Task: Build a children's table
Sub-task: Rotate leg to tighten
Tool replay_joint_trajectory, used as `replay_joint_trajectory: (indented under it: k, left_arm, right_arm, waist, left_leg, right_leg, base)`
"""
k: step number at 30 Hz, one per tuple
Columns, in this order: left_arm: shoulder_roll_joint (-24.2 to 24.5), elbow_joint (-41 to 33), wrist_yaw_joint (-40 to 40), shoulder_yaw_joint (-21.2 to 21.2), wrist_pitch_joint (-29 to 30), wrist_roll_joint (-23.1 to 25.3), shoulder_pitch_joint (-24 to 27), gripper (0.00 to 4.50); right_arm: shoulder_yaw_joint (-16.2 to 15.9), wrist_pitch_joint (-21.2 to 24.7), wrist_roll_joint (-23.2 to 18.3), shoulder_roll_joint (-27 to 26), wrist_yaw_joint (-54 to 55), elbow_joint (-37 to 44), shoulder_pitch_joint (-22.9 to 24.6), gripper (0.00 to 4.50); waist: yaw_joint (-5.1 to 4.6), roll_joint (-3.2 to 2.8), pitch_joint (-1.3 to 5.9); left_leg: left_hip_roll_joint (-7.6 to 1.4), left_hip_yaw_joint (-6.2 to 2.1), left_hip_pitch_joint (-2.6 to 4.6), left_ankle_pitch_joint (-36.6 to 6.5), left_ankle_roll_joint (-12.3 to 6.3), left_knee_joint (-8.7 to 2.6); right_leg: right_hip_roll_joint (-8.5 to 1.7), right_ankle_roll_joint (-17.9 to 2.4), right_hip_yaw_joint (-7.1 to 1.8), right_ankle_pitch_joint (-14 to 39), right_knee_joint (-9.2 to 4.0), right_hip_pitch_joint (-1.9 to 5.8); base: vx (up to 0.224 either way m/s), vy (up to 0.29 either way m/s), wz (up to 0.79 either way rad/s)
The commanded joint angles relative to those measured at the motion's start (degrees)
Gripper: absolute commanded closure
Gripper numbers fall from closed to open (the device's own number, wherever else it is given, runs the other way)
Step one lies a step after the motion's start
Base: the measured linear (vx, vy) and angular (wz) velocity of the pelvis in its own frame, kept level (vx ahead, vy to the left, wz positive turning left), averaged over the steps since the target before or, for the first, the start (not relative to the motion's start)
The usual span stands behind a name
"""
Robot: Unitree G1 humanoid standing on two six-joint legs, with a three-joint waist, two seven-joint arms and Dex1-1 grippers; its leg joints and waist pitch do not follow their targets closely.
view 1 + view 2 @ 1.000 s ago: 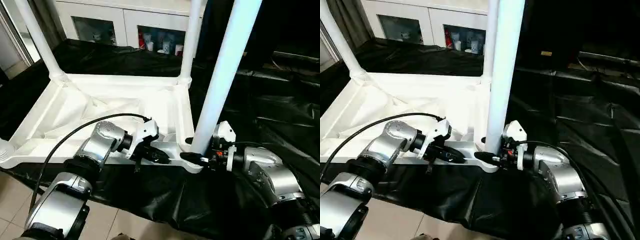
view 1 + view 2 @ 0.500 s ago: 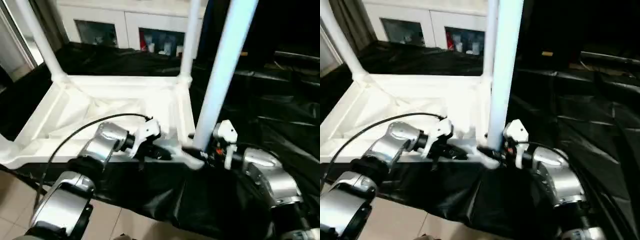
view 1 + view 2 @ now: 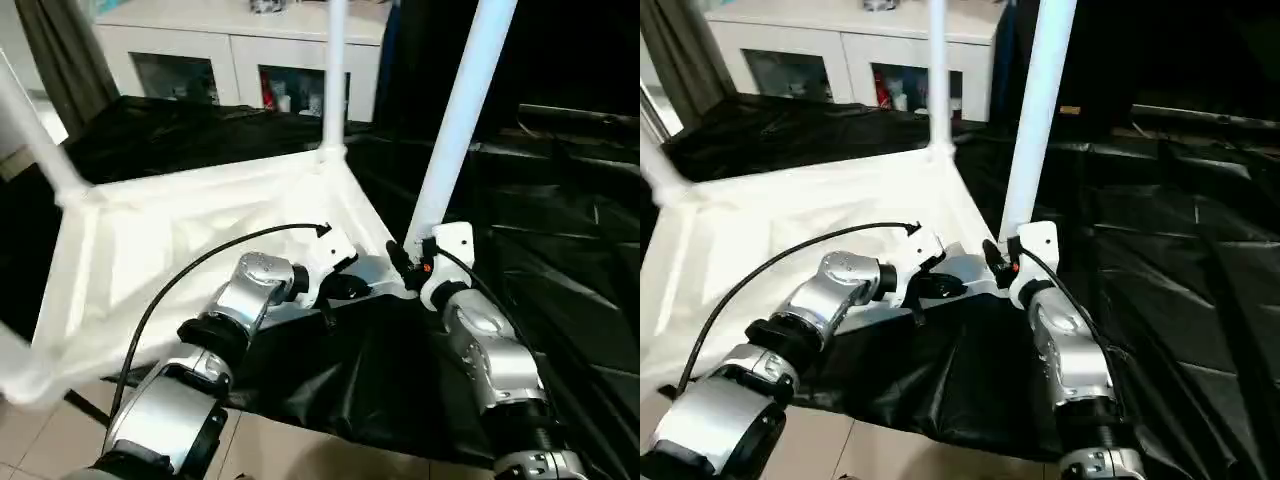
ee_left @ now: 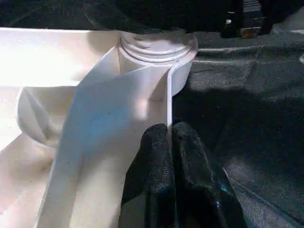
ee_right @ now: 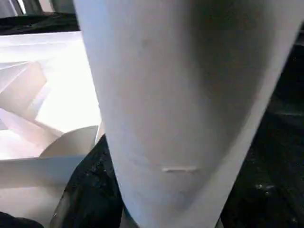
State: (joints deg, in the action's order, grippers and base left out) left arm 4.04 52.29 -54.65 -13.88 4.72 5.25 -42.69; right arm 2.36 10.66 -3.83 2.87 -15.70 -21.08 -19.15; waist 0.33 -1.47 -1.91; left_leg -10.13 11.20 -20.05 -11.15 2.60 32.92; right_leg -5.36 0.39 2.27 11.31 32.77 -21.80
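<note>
while the white plastic rectangular table top lies upside down on the black sheeting, ribbed underside up, we clench our left gripper on the thin wall of its near rim, beside the round corner socket. to the right, our right gripper grasps the long tapered white tube leg low down, just above that socket. we judge the leg needs seating: keep it upright and screw it in, regrasping between turns, while the left steadies the rim. behind, a white cabinet holds small items we cannot identify.
</note>
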Motion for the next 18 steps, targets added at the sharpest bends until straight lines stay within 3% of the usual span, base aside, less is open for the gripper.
replay_joint_trajectory:
  k: [1,2,4,6,8,11,13,15,17,18]
  left_arm:
    - [-2.2,-0.2,-0.7,-1.6,-0.8,-0.3,0.2,4.5]
    - [-1.6,0.1,-1.1,-1.5,-1.5,-0.2,0.0,4.5]
    - [-1.0,0.3,-1.6,-1.4,-1.9,-0.2,-0.2,4.5]
    - [0.6,0.0,-3.7,-1.4,-2.5,-0.2,-0.2,4.5]
    - [1.4,-0.1,-4.6,-1.4,-2.6,-0.2,-0.1,4.5]
    - [3.4,-0.7,-7.6,-1.7,-3.1,-0.3,0.2,4.5]
    - [6.3,-2.0,-14.1,-2.2,-4.1,-1.0,1.1,4.5]
    - [7.0,-2.4,-15.9,-2.3,-4.2,-1.4,1.4,4.5]
    - [8.9,-3.6,-20.4,-2.1,-3.7,-2.9,2.6,4.5]
    - [8.9,-3.6,-20.4,-2.1,-3.7,-2.9,2.6,4.5]
  right_arm:
    - [-5.3,2.2,-0.9,-3.1,-4.8,-3.9,1.2,2.13]
    - [-5.5,1.6,-1.1,-3.0,-6.0,-3.6,1.1,1.92]
    - [-5.6,1.2,-1.6,-2.7,-7.6,-3.3,1.0,1.78]
    - [-6.8,0.6,-1.8,-0.9,-11.6,-2.5,0.7,1.73]
    - [-7.8,0.2,-1.8,0.5,-14.4,-2.1,0.7,1.37]
    - [-9.3,-0.8,-2.7,4.2,-21.5,-0.6,1.1,1.37]
    - [-10.3,-1.2,-5.4,9.4,-32.5,2.4,1.9,1.37]
    - [-10.3,-1.0,-6.2,10.5,-34.7,3.0,2.1,1.37]
    - [-10.2,0.4,-8.2,13.0,-40.4,4.8,2.5,1.37]
    - [-10.2,0.4,-8.2,13.0,-40.4,4.8,2.5,1.37]
  waist:
    - [-0.18,0.1,1.7]
    - [-0.2,0.45,1.75]
    - [-0.17,0.42,1.96]
    - [0.0,0.39,1.98]
    - [0.06,0.48,2.04]
    - [0.14,0.66,2.06]
    - [0.42,0.62,2.22]
    - [0.56,0.59,2.4]
    - [0.7,-0.23,2.72]
    - [0.77,-0.05,2.76]
  left_leg:
    - [-2.63,-2.13,0.77,-27.4,0.84,-5.24]
    - [-2.64,-2.12,0.57,-27.0,0.62,-5.28]
    - [-2.79,-2.13,0.15,-24.9,0.3,-5.37]
    - [-2.81,-1.92,0.23,-24.0,-0.12,-5.27]
    - [-2.84,-1.82,-0.18,-21.8,-0.7,-5.18]
    - [-2.84,-1.6,-0.27,-20.1,-1.68,-4.92]
    - [-2.88,-1.44,-0.11,-18.6,-2.74,-4.71]
    - [-3.03,-1.18,-0.19,-15.8,-4.23,-4.42]
    - [-3.13,-1.21,-0.26,-11.9,-4.86,-4.15]
    - [-3.18,-1.06,-0.19,-11.1,-5.23,-4.05]
  right_leg:
    - [-3.04,-7.5,-1.63,28.6,-5.79,0.12]
    - [-3.05,-7.6,-1.64,27.8,-5.74,0.22]
    - [-3.14,-8.3,-1.76,25.0,-5.3,0.61]
    - [-3.08,-9.3,-1.84,22.6,-5.11,0.55]
    - [-3.15,-10.5,-1.87,19.8,-4.67,1.06]
    - [-3.24,-11.6,-1.94,18.1,-4.46,1.35]
    - [-3.29,-12.3,-1.97,16.3,-4.41,1.55]
    - [-3.29,-14.1,-2.09,11.3,-3.91,1.71]
    - [-3.09,-16.4,-1.7,4.8,-2.99,2.08]
    - [-2.92,-17.0,-1.61,2.9,-2.84,2.17]
  base:
    - [0.0,0.0,0.0]
    - [0.0,0.0,0.0]
    - [0.0,0.0,0.0]
    - [0.0,0.0,0.0]
    - [0.0,0.0,0.0]
    - [0.0,0.0,0.0]
    - [0.0,0.0,0.0]
    - [0.0,0.0,0.0]
    - [0.063,-0.026,0.02]
    - [0.0,0.0,0.0]
